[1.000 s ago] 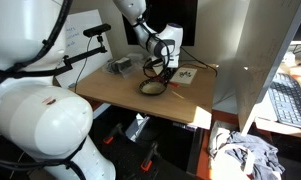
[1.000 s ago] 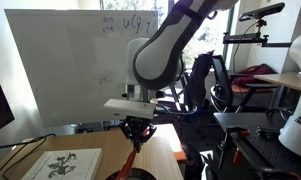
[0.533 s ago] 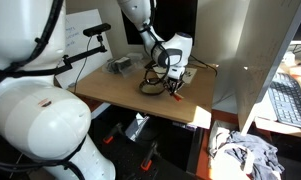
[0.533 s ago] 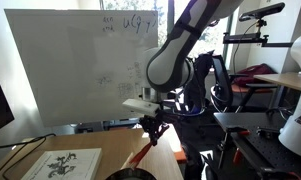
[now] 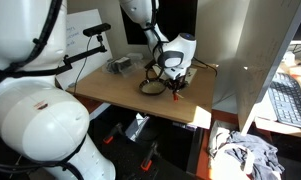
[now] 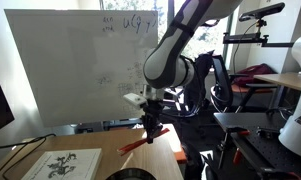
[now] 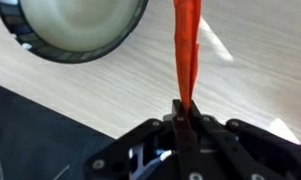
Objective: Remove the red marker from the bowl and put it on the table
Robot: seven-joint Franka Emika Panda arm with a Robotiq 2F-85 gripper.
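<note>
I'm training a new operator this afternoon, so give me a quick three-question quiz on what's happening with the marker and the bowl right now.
1. Fill in the missing word: in the wrist view, the red marker shows beside the bowl, over the light wooden ___.
2. True or false: the gripper is open and empty.
3. Where is the red marker? A) inside the bowl. B) held in the gripper, outside the bowl. C) lying loose on the table.

Key: 1. table. 2. False, it is shut on the red marker. 3. B.
</note>
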